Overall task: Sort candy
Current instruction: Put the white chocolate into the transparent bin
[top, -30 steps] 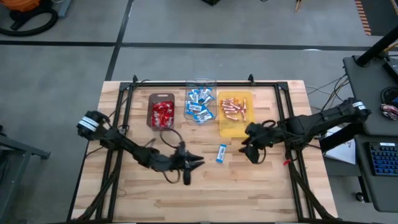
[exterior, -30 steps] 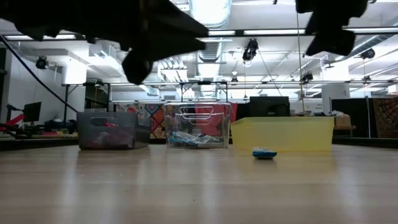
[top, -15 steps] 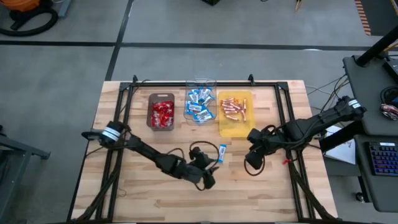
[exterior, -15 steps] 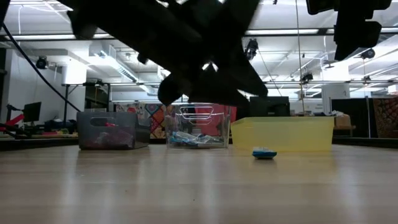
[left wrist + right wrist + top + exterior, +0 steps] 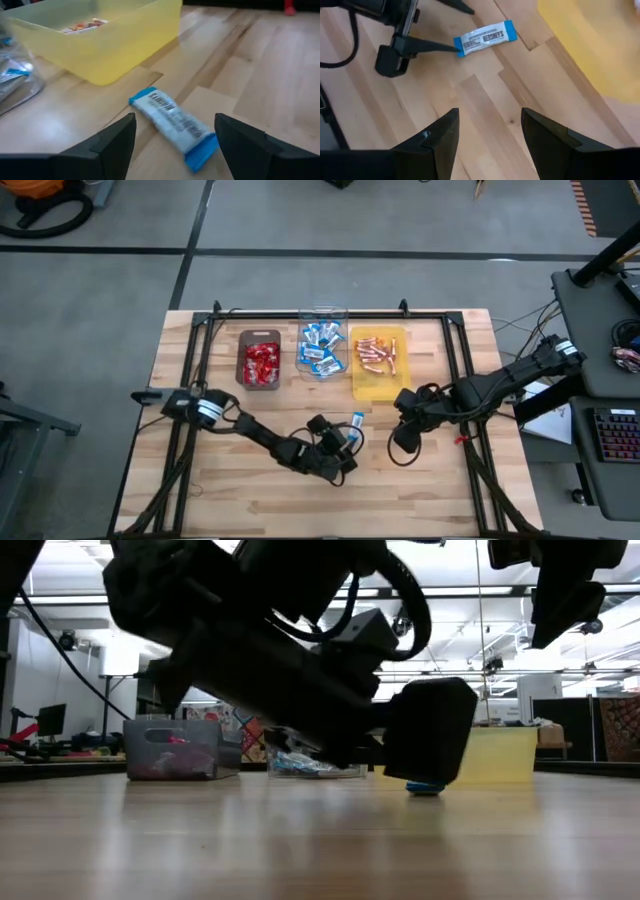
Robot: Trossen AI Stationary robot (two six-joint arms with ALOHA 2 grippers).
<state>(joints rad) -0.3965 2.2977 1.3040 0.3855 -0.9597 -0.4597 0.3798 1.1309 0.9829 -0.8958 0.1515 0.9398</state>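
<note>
One blue-and-white candy bar (image 5: pixel 355 421) lies flat on the wooden table, in front of the yellow tray. My left gripper (image 5: pixel 347 444) is low over the table at the bar's near end. It is open, with a finger on each side of the bar (image 5: pixel 174 123). My right gripper (image 5: pixel 403 442) hangs open above the table to the bar's right, nothing between its fingers (image 5: pixel 490 127). The rest of the candy sits sorted in three trays at the back. My left gripper has one fingertip (image 5: pixel 451 46) at the bar's near blue end (image 5: pixel 458 49), coming in low from the table's near side. Whether it touches the bar I cannot tell. The bar lies flat on the table.
At the back stand a dark tray (image 5: pixel 260 362) with red packets, a clear tray (image 5: pixel 322 348) with blue-and-white bars and a yellow tray (image 5: pixel 378 363) with copper sticks. A black frame borders the table. Bare wood lies along the near edge.
My left gripper has swung toward the table's right edge and come down low, ending at the loose bar's near end. The bar has stayed where it was. My right gripper has drifted slightly toward the near edge.
</note>
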